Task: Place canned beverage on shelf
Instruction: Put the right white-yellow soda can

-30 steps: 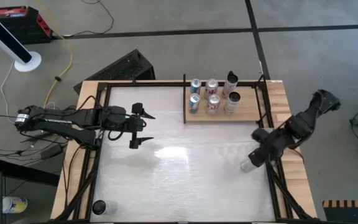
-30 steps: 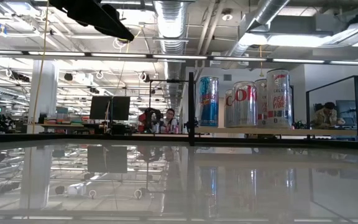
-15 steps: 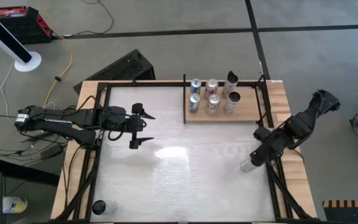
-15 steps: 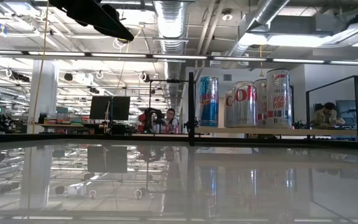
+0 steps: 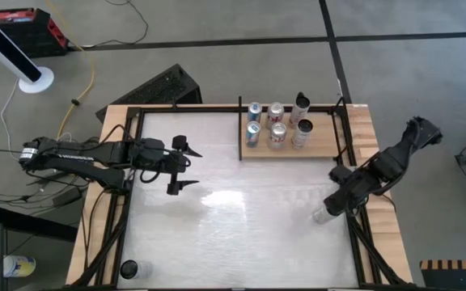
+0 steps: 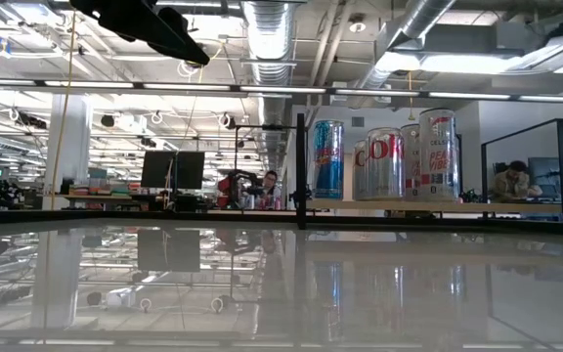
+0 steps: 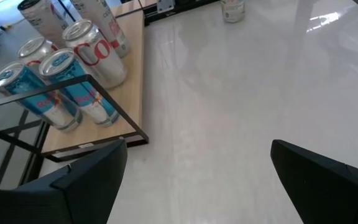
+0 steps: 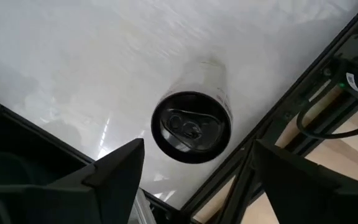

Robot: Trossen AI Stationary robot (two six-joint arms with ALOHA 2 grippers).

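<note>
A pale beverage can (image 5: 322, 215) stands upright on its base on the white table, near the right edge; its dark top (image 8: 191, 127) shows in the right wrist view. My right gripper (image 5: 331, 205) hangs over it, pointing down and open. One finger (image 8: 114, 168) stands on each side of the can top, apart from it. The tan wood shelf (image 5: 324, 149) with black rails lies at the table's far right and bears several upright cans (image 5: 277, 129). My left gripper (image 5: 194, 167) waits open over the table's left part, holding nothing.
Black rails (image 5: 354, 234) run along the table's edges, one close beside the can under my right gripper. A dark can (image 5: 129, 269) stands at the near left corner. The shelf cans (image 6: 379, 166) rise at the far right. Bare white table lies between the arms.
</note>
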